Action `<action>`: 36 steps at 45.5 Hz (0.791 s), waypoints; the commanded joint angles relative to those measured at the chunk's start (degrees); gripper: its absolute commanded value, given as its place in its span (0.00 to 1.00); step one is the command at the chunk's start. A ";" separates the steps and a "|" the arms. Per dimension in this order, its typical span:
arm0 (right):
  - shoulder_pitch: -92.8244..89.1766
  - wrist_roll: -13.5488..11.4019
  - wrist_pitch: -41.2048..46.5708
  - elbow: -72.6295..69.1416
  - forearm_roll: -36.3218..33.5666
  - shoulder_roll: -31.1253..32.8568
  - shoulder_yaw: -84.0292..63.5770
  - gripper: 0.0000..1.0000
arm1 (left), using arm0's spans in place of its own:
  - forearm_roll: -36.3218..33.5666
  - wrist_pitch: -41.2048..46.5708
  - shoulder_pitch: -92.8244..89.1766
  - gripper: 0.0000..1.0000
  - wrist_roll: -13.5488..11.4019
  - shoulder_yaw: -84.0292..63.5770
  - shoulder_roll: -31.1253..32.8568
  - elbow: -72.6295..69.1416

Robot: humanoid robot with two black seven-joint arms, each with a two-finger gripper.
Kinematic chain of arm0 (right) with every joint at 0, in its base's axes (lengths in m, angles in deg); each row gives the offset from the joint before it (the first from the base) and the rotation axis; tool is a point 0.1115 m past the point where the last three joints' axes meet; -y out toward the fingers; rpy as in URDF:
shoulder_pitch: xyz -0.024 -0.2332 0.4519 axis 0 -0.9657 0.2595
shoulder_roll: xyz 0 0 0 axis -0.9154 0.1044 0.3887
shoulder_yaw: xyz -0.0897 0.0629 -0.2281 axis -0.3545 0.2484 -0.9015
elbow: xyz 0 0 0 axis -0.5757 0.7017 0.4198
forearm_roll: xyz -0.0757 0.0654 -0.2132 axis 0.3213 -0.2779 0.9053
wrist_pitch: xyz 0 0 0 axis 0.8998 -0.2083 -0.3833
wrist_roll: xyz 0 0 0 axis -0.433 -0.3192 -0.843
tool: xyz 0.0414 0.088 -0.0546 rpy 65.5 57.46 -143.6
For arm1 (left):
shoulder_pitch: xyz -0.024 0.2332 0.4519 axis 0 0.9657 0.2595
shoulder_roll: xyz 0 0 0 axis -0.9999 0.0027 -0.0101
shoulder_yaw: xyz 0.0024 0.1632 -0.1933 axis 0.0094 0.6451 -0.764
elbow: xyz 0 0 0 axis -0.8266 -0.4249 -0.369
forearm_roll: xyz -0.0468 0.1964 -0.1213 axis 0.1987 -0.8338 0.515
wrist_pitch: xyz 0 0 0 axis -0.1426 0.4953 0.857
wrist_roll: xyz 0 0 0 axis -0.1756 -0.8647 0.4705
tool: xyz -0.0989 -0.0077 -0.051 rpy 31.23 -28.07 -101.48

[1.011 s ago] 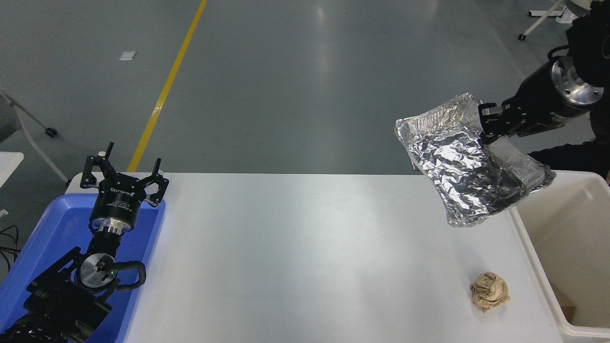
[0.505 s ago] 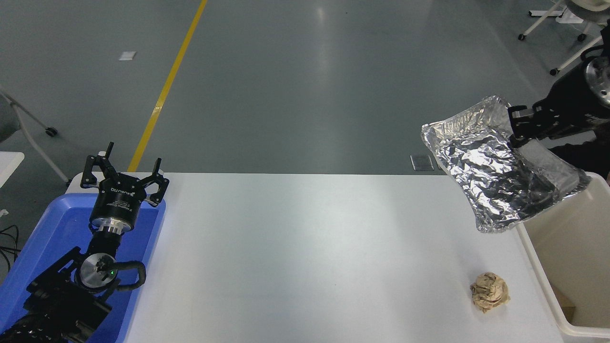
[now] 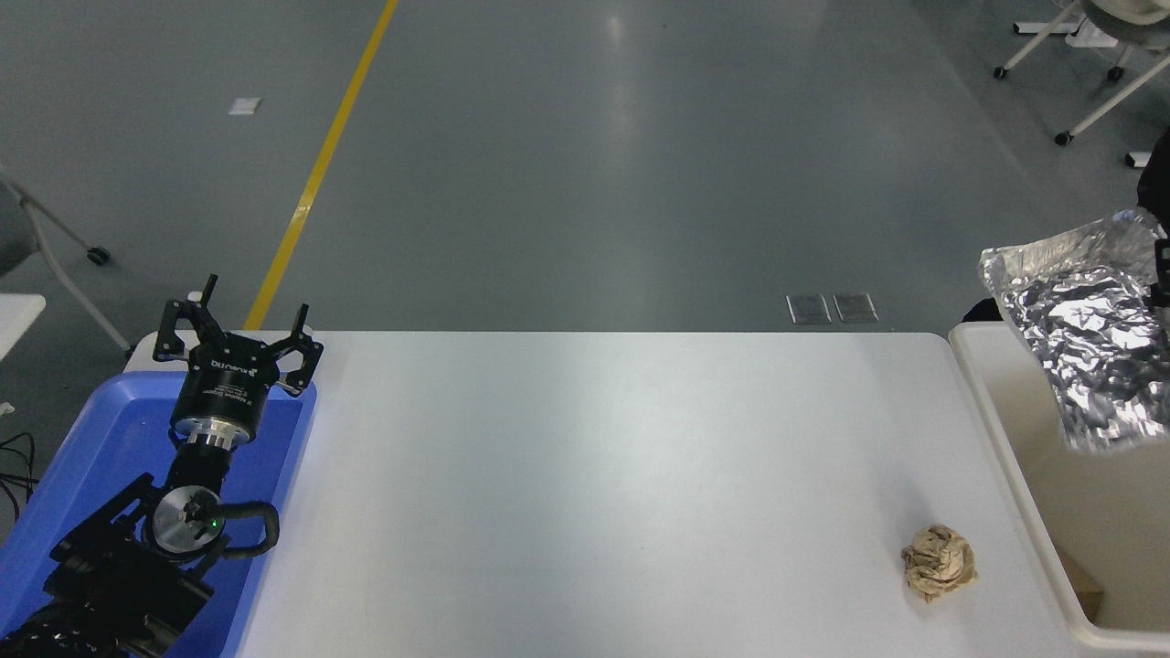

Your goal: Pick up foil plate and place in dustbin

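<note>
Head view. The foil plate (image 3: 1088, 338), a crinkled silver piece of limp foil, hangs tilted in the air at the right edge of the frame, clear of the counter (image 3: 594, 475) and over the open mouth of the cream-white dustbin (image 3: 983, 393), whose thick rounded rim runs just beside the counter's right side. Only a sliver of black hardware shows against the plate's upper right edge where the frame cuts it off; the right pincer itself lies outside the view, so its closure cannot be told, though the plate's suspended pose suggests that it is carried by that edge. The left pincer (image 3: 239, 331) stands parked over the blue plastic tray (image 3: 91, 457) at the lower left, its fingers (image 3: 302, 322) spread apart and holding nothing. A small tan crumpled paper ball (image 3: 939, 560) rests on the counter near the dustbin. Handling, as a judgement: thin foil of this kind is very light, yields and creases under slight pressure, and keeps any dent. Being so light and broad, it may drift or catch on the bin's rim when let go.
</note>
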 commanded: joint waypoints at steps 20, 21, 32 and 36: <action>-42.30 -0.44 -21.49 27.27 1.15 -12.58 10.63 0.00 | -0.01 0.00 0.00 1.00 0.00 -0.06 -0.07 0.00; -42.47 -0.79 -21.75 27.28 1.15 -12.93 10.80 0.00 | -0.01 0.00 0.00 1.00 0.00 -0.06 0.02 0.00; -44.41 -4.74 -25.09 27.36 1.15 -14.96 13.53 0.38 | -0.01 0.00 -0.09 1.00 0.00 -0.06 -0.07 0.00; -44.59 -5.80 -25.45 27.28 1.15 -14.96 14.06 1.00 | -0.01 0.00 0.00 1.00 0.00 -0.06 0.02 0.00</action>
